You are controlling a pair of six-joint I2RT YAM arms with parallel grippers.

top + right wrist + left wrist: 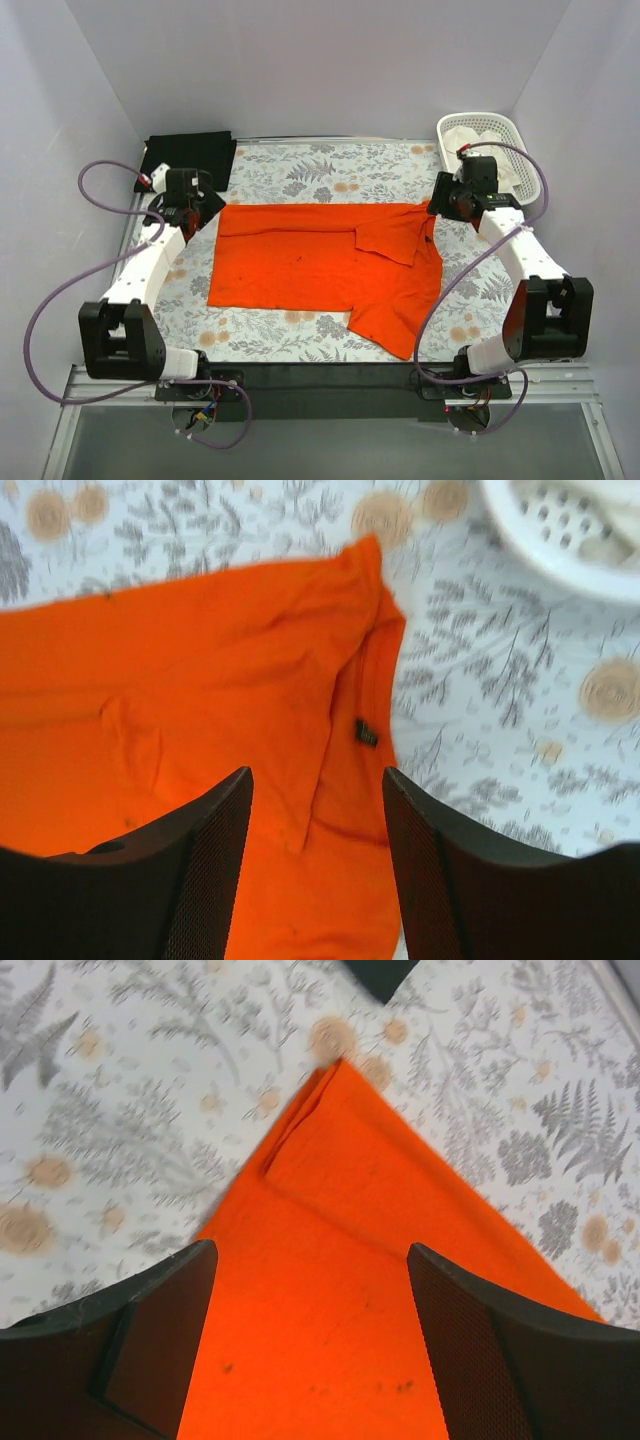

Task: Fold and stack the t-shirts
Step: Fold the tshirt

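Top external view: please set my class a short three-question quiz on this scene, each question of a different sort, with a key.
1. True or false: the black t-shirt lies on top of the orange t-shirt.
2. Where does the white basket stand? A: far right corner of the table. B: far left corner. C: middle of the near edge.
3. Fill the gap: the left hand and the right hand each hover over the orange t-shirt with fingers ____.

Key: 1 false; 2 A; 3 open.
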